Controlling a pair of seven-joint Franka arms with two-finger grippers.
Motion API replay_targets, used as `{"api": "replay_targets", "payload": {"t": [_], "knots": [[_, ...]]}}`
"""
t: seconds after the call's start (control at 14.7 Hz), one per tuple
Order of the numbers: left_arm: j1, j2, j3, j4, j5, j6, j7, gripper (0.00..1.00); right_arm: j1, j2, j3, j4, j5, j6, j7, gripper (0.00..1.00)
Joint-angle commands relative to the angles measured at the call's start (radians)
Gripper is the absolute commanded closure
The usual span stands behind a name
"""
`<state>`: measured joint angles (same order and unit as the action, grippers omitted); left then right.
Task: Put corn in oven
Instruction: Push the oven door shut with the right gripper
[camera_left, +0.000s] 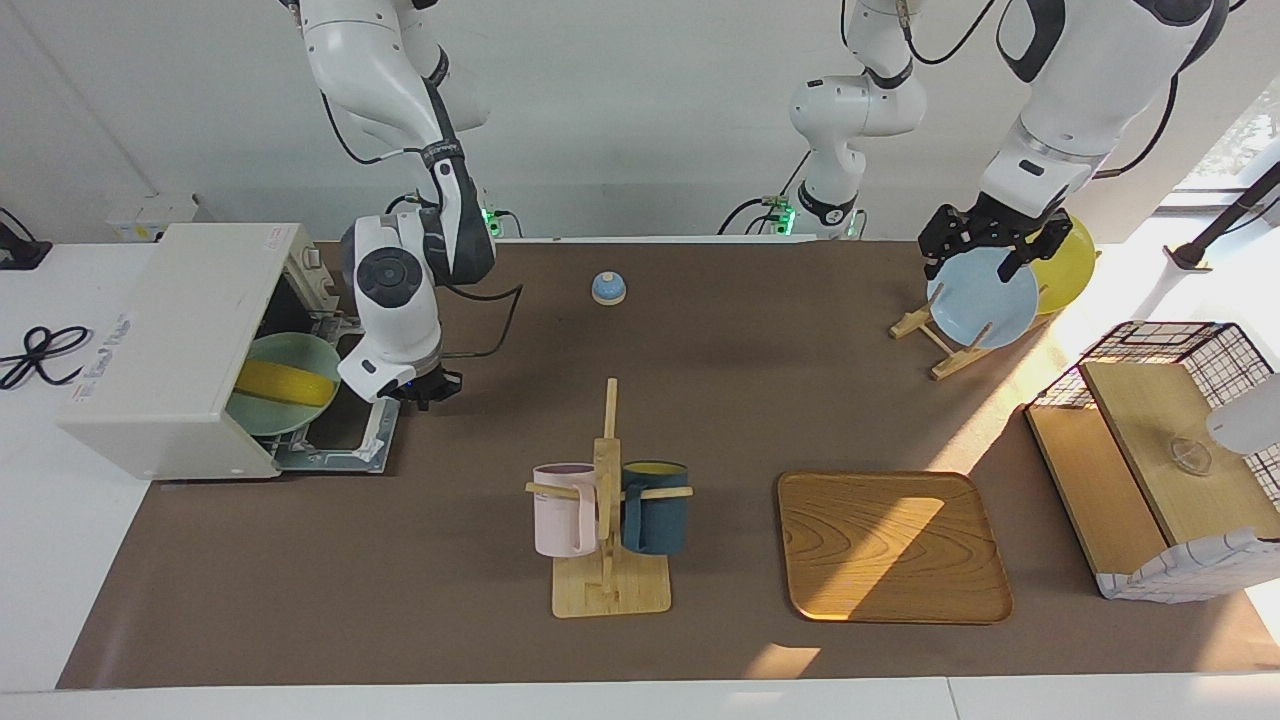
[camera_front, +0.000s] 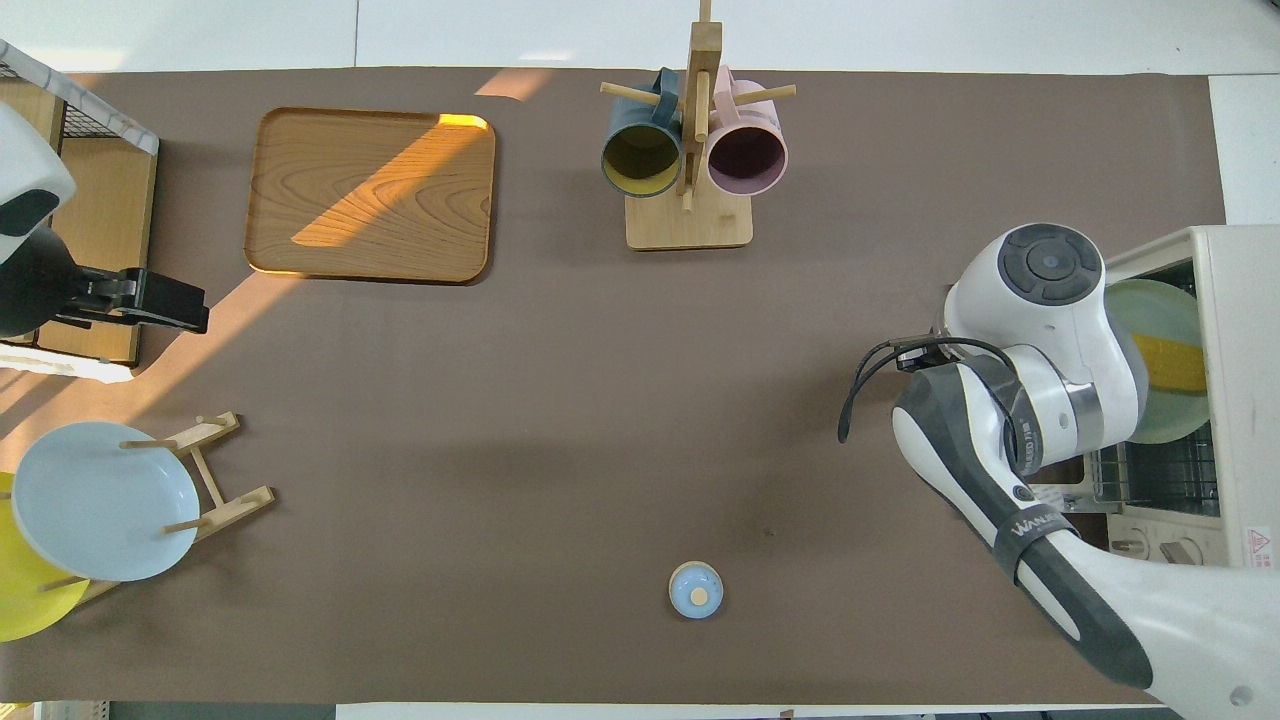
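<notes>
The corn (camera_left: 284, 384) lies on a pale green plate (camera_left: 262, 415) inside the open oven (camera_left: 170, 350), its long axis running roughly nine to three o'clock in the facing view. The right gripper (camera_left: 424, 386) hangs empty with fingers closed over the surface just off the lowered oven door (camera_left: 345, 436), so the corn sits at its nine o'clock. The left gripper (camera_left: 985, 245), fingers spread, waits high up between the blue plate (camera_left: 985, 305) and the tray, well apart.
</notes>
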<state>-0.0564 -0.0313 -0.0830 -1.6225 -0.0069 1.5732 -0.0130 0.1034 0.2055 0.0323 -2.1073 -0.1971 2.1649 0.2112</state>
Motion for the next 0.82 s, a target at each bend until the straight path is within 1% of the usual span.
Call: {"api": "replay_targets", "payload": {"t": [0.0, 0.2, 0.34, 0.48, 0.68, 0.75], "knots": [[0.013, -0.018, -0.006, -0.008, -0.01, -0.015, -0.001, 0.0, -0.017, -0.044, 0.003, -0.065, 0.01, 0.03, 0.011, 1.0], [0.013, -0.018, -0.006, -0.008, -0.01, -0.015, -0.001, 0.0, -0.025, -0.048, 0.0, -0.069, -0.027, 0.016, 0.013, 1.0], [0.013, -0.018, -0.006, -0.008, -0.01, -0.015, -0.002, 0.0, -0.037, -0.049, 0.0, -0.069, -0.105, 0.004, 0.011, 1.0], [0.013, -0.018, -0.006, -0.008, -0.01, -0.015, -0.002, 0.0, -0.051, -0.049, 0.0, -0.065, -0.151, -0.008, 0.01, 1.0], [0.013, -0.018, -0.006, -0.008, -0.01, -0.015, -0.002, 0.0, -0.057, -0.048, 0.0, -0.05, -0.189, -0.031, 0.002, 1.0], [0.012, -0.018, -0.006, -0.008, -0.01, -0.015, -0.001, 0.0, -0.059, -0.046, 0.0, -0.03, -0.203, -0.055, -0.003, 1.0]]}}
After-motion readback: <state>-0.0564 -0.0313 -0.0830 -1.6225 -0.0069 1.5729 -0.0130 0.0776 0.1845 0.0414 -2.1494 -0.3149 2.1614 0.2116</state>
